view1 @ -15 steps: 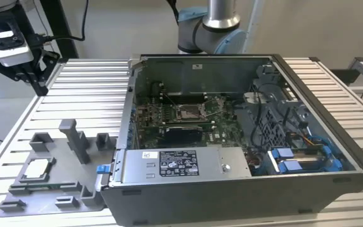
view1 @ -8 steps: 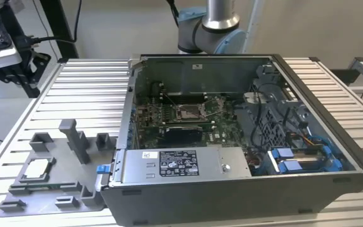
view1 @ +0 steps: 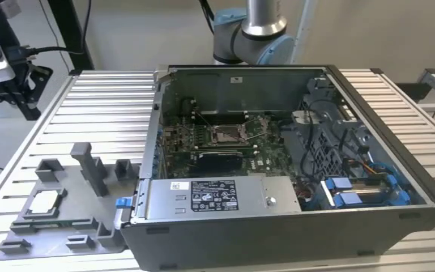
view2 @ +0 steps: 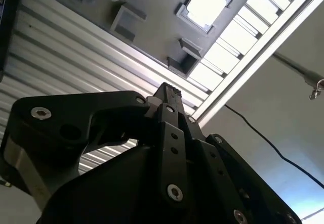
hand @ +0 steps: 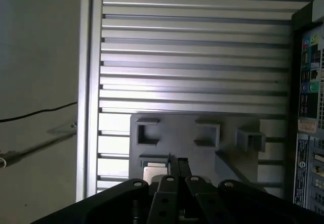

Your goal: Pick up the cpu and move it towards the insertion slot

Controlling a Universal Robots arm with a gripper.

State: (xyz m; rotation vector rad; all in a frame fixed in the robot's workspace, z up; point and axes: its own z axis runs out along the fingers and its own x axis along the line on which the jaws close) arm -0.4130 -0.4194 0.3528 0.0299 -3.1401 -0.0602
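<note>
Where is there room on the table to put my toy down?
Free: the table's bare slats between the grey tray and the table's far edge, on the exterior view's left of the computer case; also a thinner strip on the case's other side. Crowded: the tray, with its blocks and the cpu, and inside the case.

Exterior view: high, oblique, looking down over tabletop (view1: 89, 107) and open computer case (view1: 278, 232), mid-range. Both wrist views: close behind the claw (view2: 169, 90) (hand: 177, 161), facing down past it. Shared by all three: grey tray (view1: 74, 190) (view2: 152, 1) (hand: 177, 125), tabletop slats.
</note>
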